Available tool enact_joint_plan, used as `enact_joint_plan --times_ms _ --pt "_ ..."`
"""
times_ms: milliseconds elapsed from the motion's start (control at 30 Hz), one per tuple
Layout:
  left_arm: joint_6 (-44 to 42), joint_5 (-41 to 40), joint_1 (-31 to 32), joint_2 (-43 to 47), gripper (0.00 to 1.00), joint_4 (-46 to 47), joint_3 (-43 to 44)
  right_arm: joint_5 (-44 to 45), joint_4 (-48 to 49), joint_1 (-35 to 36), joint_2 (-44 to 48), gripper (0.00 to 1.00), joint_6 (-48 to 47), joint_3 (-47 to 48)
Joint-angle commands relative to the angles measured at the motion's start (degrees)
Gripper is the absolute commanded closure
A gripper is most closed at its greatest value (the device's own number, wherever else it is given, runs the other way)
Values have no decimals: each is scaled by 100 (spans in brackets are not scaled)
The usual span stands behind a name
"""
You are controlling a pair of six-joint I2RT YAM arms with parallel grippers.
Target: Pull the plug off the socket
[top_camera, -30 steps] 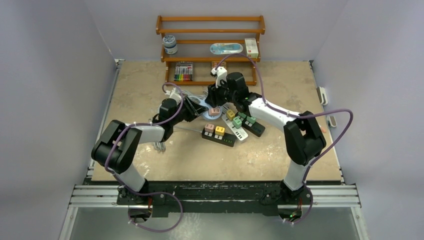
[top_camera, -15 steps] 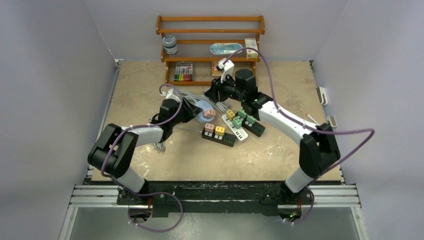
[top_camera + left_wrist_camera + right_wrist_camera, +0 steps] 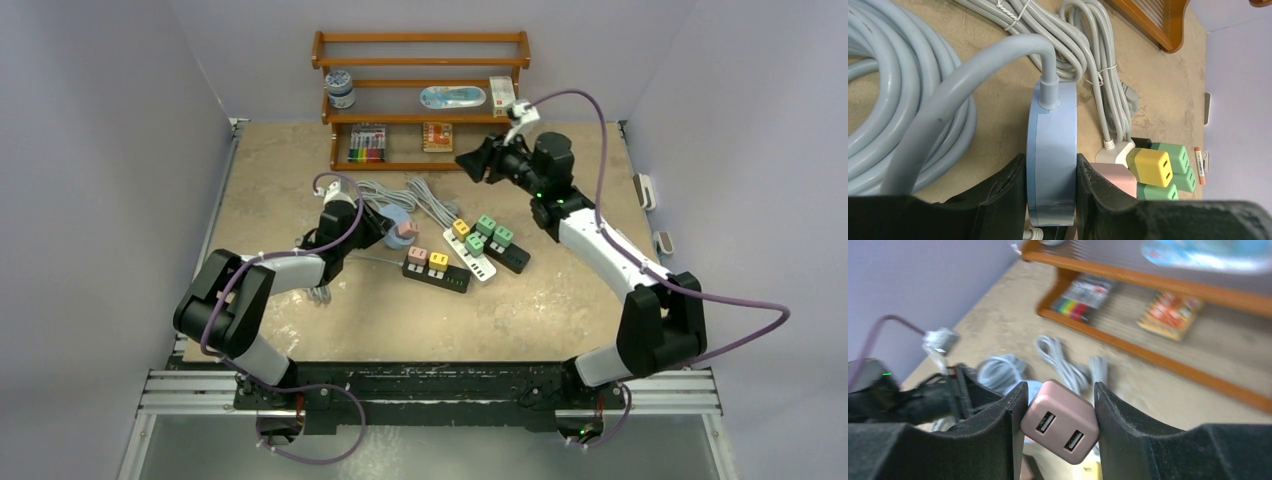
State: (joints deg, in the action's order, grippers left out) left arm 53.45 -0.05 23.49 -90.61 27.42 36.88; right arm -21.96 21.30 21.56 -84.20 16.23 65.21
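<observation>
The round pale-blue socket (image 3: 1052, 130) is held tilted above the table, its thick grey cable leaving from the top. My left gripper (image 3: 1052, 162) is shut on it, one finger on each flat face; the same grip shows in the top view, gripper (image 3: 385, 225) on socket (image 3: 397, 214). A pink two-port USB plug (image 3: 1060, 422) sits clamped between the fingers of my right gripper (image 3: 1058, 390), raised in the air near the shelf and well apart from the socket (image 3: 468, 163). Another pink block (image 3: 405, 232) lies against the socket's right side.
A wooden shelf (image 3: 420, 100) with small items stands at the back. Coiled grey cables (image 3: 410, 192) lie behind the socket. Right of it are a black strip (image 3: 440, 272) with pink and yellow plugs, a white strip (image 3: 475, 258), and a black strip (image 3: 512, 256) with green plugs.
My right arm has lifted and swung back to the right with the pink plug, away from the socket. My left gripper has kept its hold on the socket, which shifted slightly left.
</observation>
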Motion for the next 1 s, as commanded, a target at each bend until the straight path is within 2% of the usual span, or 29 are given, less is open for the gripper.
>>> enact_joint_plan --times_ms 0,67,200,467,533,633,667,733,867,967 --pt "-142 -270 -42 59 100 468 336 231 627 -979 408 100 1069 -714" --pt "-100 -154 -42 -52 100 499 438 244 775 -1487 414 100 1523 -1117" --pt "-23 104 -45 -243 100 556 625 511 562 -2027 199 100 1692 -1242" --pt "-90 -61 -43 3 100 224 650 -971 1789 -3231 -595 100 3019 -1639" --pt "-179 -103 -40 105 100 40 699 -1150 1826 -3436 -857 100 3167 -1570" --pt "-291 -180 -41 159 100 -197 778 -1166 1226 -3538 -1189 100 3074 -1297" --pt "-301 -187 -45 160 100 -242 806 -1146 1036 -3551 -1255 99 3034 -1231" --pt "-285 -188 -43 141 100 -250 808 -1072 912 -3560 -1318 86 3044 -1230" --pt "-275 -196 -40 155 100 -139 733 -886 921 -3623 -1393 69 3277 -1409" --pt "-325 -246 -41 154 100 -197 740 -932 975 -3682 -1555 63 3453 -1482"
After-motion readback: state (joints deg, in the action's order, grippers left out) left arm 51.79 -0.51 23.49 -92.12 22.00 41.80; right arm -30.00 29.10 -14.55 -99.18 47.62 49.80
